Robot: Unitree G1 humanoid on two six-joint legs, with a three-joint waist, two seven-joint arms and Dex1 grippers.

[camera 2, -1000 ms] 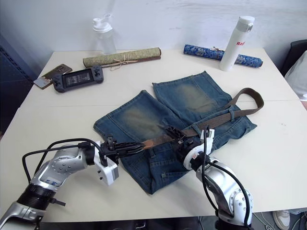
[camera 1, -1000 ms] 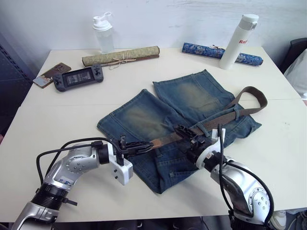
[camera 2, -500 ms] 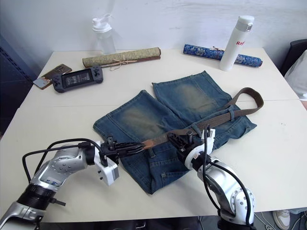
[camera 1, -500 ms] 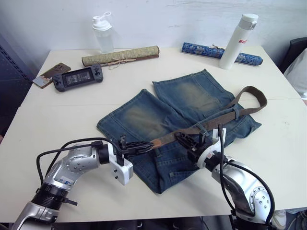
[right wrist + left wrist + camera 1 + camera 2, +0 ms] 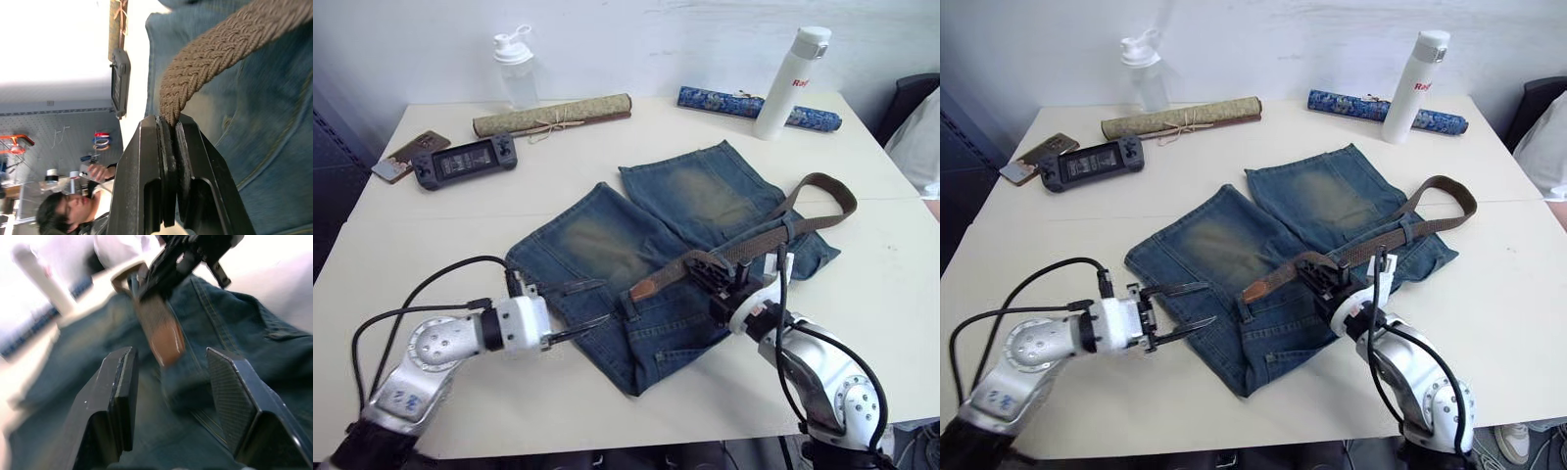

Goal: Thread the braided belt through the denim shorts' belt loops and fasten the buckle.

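My right gripper point(image 5: 709, 269) is clamped on the belt point(image 5: 773, 231) near its tan tip point(image 5: 644, 290), holding that end just above the shorts point(image 5: 646, 245). My left gripper point(image 5: 576, 309) stands with its fingers spread and holds nothing, at the shorts' edge nearest the table's point(image 5: 411, 225) left side, facing the tip.

The shorts lie flat at mid-table, waistband toward the near edge. The belt runs from my right gripper across the waistband through two loops point(image 5: 787, 228), then curls back toward the right edge.

I judge the belt light and limp, its weave easy to grip; the stiffer tan tip is the place to take it. The denim is soft and may bunch.

Count: one belt, one pair of shorts, two bottles, two rolled mats, one handheld console, one phone.
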